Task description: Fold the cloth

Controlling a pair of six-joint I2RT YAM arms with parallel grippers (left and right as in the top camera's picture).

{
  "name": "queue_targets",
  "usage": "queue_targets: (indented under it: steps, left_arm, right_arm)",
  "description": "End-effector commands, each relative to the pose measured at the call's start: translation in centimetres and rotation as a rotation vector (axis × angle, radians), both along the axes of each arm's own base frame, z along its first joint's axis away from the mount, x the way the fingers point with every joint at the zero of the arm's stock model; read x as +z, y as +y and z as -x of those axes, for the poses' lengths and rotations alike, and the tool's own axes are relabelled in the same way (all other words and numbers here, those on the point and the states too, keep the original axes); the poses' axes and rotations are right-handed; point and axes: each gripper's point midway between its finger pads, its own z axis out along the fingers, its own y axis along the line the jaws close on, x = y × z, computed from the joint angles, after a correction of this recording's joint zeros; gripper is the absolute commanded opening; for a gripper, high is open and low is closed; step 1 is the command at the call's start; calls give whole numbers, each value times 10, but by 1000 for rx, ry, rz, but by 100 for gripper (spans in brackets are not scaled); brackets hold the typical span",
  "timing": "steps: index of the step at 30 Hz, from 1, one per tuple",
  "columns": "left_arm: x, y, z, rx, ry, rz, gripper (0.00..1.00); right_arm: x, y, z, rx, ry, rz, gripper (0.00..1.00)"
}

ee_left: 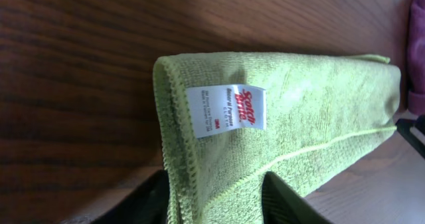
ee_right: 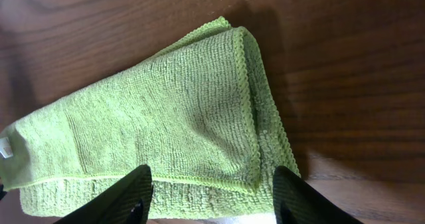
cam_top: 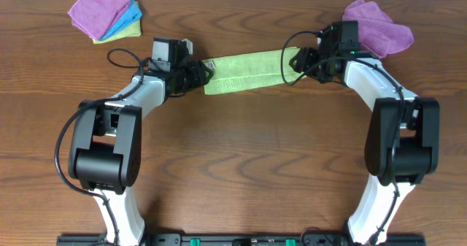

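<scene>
A: Where is the cloth (cam_top: 244,71)?

B: It lies flat on the wooden surface (cam_top: 241,158), folded into a long green band. The band runs from the left fingers (ee_left: 151,201) across to the right fingers (ee_right: 299,197).

A: How do the left fingers stand?

B: They are apart and grip nothing. One end of the band lies between them, with its stitched edge running along the inside of one finger. The white tag (ee_left: 226,110) sits face up just ahead of them.

A: And the right fingers?

B: They are wide apart and also hold nothing. The band's other end rests flat between them, its layers stacked. The hemmed edge crosses the gap closer to one finger than the other.

A: Is anything else nearby?

B: A purple cloth (cam_top: 376,27) lies just behind the right fingers. A small pile of cloths (cam_top: 109,14), with purple on top, sits well beyond the left fingers.
</scene>
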Motion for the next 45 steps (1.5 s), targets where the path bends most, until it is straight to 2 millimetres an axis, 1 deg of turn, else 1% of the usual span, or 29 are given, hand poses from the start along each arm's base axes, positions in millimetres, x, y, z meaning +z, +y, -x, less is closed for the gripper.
queue_targets:
  steps: [1, 3, 7, 10, 12, 13, 14, 15, 16, 17, 19, 22, 24, 29, 34, 39, 40, 41, 42, 43, 45]
  left_arm:
    - [1, 0, -5, -9, -11, -3, 47]
    - [7, 0, -6, -10, -23, -1, 47]
    - [39, -1, -10, -37, -108, -12, 48]
    - [60, 8, -9, -36, -165, -79, 52]
    - [72, 10, -7, -57, -206, -125, 52]
    - [78, 9, -6, -71, -231, -149, 48]
    - [81, 9, -7, -76, -252, -181, 35]
    - [80, 8, -7, -71, -255, -201, 22]
    - [78, 6, -7, -65, -257, -226, 8]
    - [77, 4, -7, -72, -263, -245, 6]
    - [75, -1, -7, -87, -283, -290, 6]
    - [69, -7, -9, -102, -317, -382, 6]
    - [60, -8, -9, -102, -311, -422, 6]
    - [33, -16, -8, -136, -278, -430, 6]
    - [18, -21, -16, -134, -294, -427, 6]
    - [3, -24, -19, -140, -289, -424, 6]
    - [0, -25, -19, -141, -286, -425, 6]
    - [-3, -26, -18, -144, -280, -425, 6]
    - [-5, -27, -18, -146, -277, -425, 6]
    - [-7, -28, -17, -151, -274, -426, 6]
    - [-11, -29, -16, -154, -268, -427, 6]
  right_arm:
    - [0, -9, -7, -17, -8, 3, 62]
    - [1, -12, -8, -24, -7, 3, 62]
    - [13, -17, -12, -11, -11, 14, 64]
    - [26, -18, -14, 24, -15, 36, 66]
    - [36, -20, -17, 41, -17, 56, 68]
    - [41, -22, -18, 37, -14, 72, 69]
    - [46, -26, -19, 27, -6, 96, 69]
    - [50, -28, -19, 37, -9, 109, 69]
    - [56, -31, -19, 47, -8, 130, 64]
    - [59, -34, -19, 45, -3, 149, 62]
    - [66, -43, -18, 43, 6, 194, 60]
    - [74, -55, -15, 45, 22, 242, 65]
    - [77, -60, -13, 39, 35, 241, 65]
    - [73, -73, -3, 18, 87, 238, 62]
    - [71, -75, 4, 25, 115, 235, 58]
    - [71, -69, 6, 49, 114, 210, 59]
    - [72, -68, 6, 53, 113, 207, 60]
    - [71, -68, 6, 56, 112, 207, 66]
    - [72, -68, 6, 56, 111, 207, 75]
    - [72, -67, 5, 59, 108, 200, 81]
    - [74, -59, 5, 103, 87, 169, 89]
